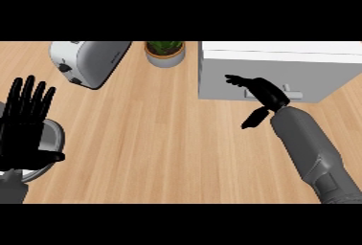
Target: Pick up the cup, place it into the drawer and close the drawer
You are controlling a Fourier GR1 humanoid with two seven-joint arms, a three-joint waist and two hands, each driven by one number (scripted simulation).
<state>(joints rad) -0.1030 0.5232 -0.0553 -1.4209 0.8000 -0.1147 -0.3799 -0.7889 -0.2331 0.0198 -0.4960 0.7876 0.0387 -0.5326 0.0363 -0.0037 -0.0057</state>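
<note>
The drawer unit (311, 72) stands at the back right, grey-fronted with a white top. Its pale handle (295, 94) is partly covered by my right hand (265, 92). That hand rests against the drawer front, open, fingers stretched left and thumb hanging down, holding nothing. I see no gap at the drawer front. At the far left a grey metal pan or pot stands on the counter, mostly hidden behind my left hand (25, 124). The left hand is open and still, fingers up, resting near the left edge.
A silver toaster (88, 60) lies at the back left. A potted plant (165, 51) stands at the back centre, just left of the drawer unit. Bare wooden counter (163, 143) spreads between the two hands.
</note>
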